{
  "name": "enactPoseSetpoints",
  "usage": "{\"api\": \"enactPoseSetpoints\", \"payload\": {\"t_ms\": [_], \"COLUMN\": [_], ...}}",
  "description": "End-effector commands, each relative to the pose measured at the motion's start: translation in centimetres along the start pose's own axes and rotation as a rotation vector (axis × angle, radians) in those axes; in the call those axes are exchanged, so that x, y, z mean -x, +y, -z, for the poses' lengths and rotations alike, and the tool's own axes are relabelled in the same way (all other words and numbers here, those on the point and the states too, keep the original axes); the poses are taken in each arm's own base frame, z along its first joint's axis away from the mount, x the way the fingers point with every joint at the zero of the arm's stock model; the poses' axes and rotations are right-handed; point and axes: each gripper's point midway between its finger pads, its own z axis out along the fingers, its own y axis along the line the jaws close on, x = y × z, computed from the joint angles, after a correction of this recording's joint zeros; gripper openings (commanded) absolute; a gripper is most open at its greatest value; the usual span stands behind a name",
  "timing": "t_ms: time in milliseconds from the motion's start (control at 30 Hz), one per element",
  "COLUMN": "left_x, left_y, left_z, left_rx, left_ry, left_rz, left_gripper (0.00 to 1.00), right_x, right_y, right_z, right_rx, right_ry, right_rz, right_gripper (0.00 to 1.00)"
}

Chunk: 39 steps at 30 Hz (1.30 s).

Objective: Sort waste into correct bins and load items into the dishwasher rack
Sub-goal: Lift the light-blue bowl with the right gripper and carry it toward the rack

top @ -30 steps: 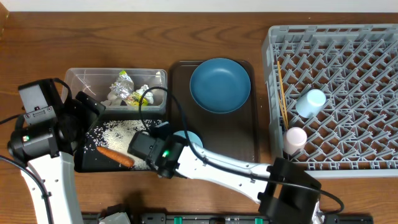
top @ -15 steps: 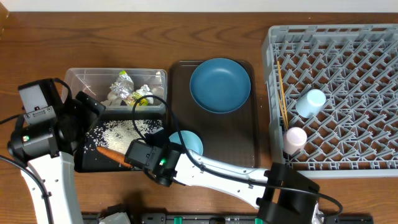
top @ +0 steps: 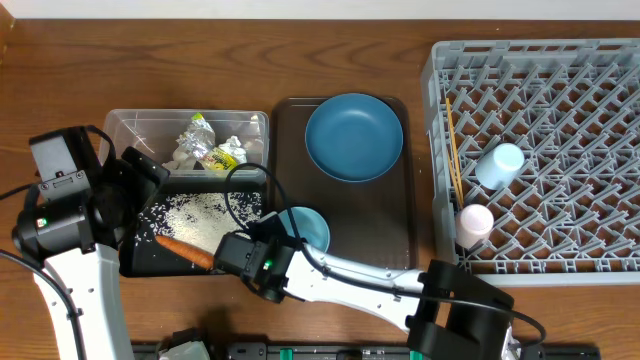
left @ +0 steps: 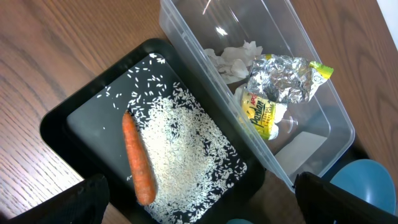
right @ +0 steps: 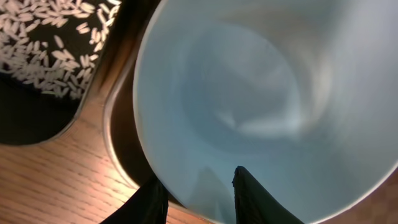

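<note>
A pale blue bowl [top: 305, 228] [right: 249, 93] sits on the near-left corner of the brown serving tray [top: 385, 230]. My right gripper [top: 278, 237] [right: 202, 199] straddles its rim, one finger inside and one outside, open with a small gap. Beside it, the black tray [top: 135, 262] [left: 56, 124] holds a carrot [top: 185, 252] [left: 138, 168] and rice [top: 195, 212] [left: 180, 149]. The clear tub [top: 120, 125] [left: 186, 37] holds tissue [left: 233, 56] and a yellow-green wrapper [left: 264, 112]. My left gripper [top: 140, 170] [left: 202, 205] hangs wide open above the black tray, empty.
A dark blue plate [top: 354, 136] lies at the far end of the brown tray. The grey dishwasher rack [top: 560, 100] at the right holds chopsticks [top: 455, 150], a light blue cup [top: 499, 165] and a pink cup [top: 475, 222].
My right gripper has shifted from over the black tray's edge to the bowl's rim, and its jaws have narrowed. The left arm has not moved.
</note>
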Motion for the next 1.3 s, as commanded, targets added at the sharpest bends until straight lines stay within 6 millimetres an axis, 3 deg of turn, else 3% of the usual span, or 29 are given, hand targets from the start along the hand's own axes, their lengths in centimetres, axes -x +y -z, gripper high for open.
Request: {"api": "enactPoseSetpoints", "payload": {"t_ms": [0,133,267,567,800,1267], "left_x": [0.4,0.4,0.4,0.4,0.4,0.4], "left_y": [0.0,0.0,0.0,0.0,0.0,0.0], "left_z": [0.2,0.2,0.2,0.2,0.2,0.2], "left_rx": [0.007,0.007,0.007,0.007,0.007,0.007], "left_ry": [-0.013,-0.013,-0.013,-0.013,-0.013,-0.013], "left_rz": [-0.006,-0.006,-0.006,-0.006,-0.006,-0.006], "left_gripper": [0.97,0.98,0.97,0.97,0.97,0.97], "right_x": [0.5,0.7,1.1,1.5,2.0,2.1], "right_y": [-1.8,-2.4,-2.7,-3.5,-2.5,-1.8], "right_z": [-0.8,-0.9,-1.0,-1.1,-1.1,-1.7], "right_rx": [-0.052,-0.059,-0.059,-0.071,-0.029,0.001], "right_ry": [0.0,0.006,0.003,0.003,-0.017,-0.036], "right_rz": [-0.046,-0.064,-0.077,-0.096,-0.101,-0.104], "right_gripper": [0.36,0.39,0.52,0.52,0.58,0.58]}}
